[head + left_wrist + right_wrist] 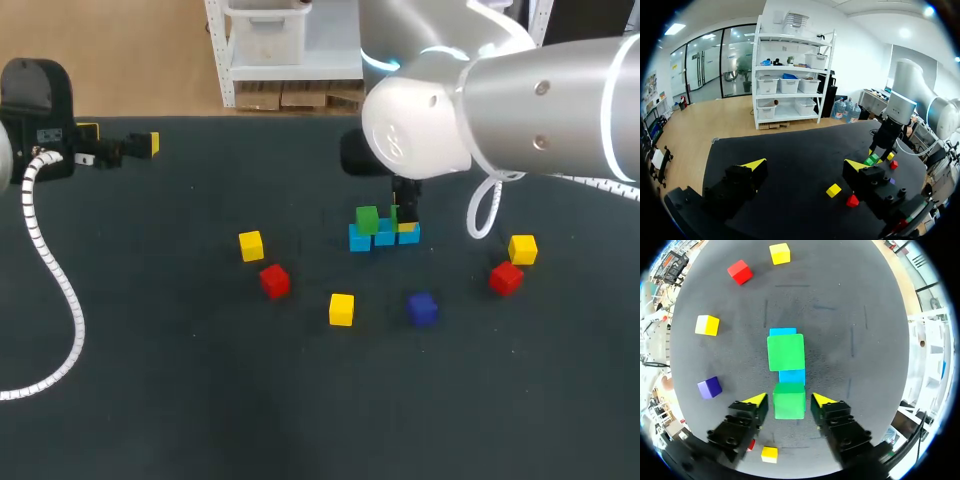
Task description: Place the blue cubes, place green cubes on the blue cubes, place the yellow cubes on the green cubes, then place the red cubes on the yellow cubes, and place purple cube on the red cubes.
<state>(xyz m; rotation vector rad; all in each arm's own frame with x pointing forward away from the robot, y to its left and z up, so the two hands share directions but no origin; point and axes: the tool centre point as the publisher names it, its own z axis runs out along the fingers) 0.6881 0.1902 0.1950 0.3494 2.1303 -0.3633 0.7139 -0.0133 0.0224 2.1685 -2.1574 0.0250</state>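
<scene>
Right wrist view gives you the clearest look. Your right gripper point(789, 399) hangs over the row of blue cubes point(791, 376) with its fingers apart. A near green cube point(789, 406) sits between the yellow tips with a thin dark gap on each side, so it is not clamped. It lies over the near end of the blue row, though you cannot tell whether it fully rests there. The far green cube point(785, 352) lies just ahead of it on top of the same row, with blue showing past its far edge.

From the head view, you see the blue cubes point(385, 238) side by side near the middle of the table point(150, 380), under your right gripper point(405, 215).

The other cubes lie loose around the row:
- To its left are the left yellow cube point(251, 245) and the left red cube point(274, 281).
- In front are the middle yellow cube point(341, 309) and the purple cube point(422, 309).
- To its right, the right yellow cube point(522, 249) lies just beside the right red cube point(506, 277).

Your left gripper point(119, 137) is at the table's far left edge, well apart from every cube. In the left wrist view its fingers are spread wide over bare table point(805, 167).
</scene>
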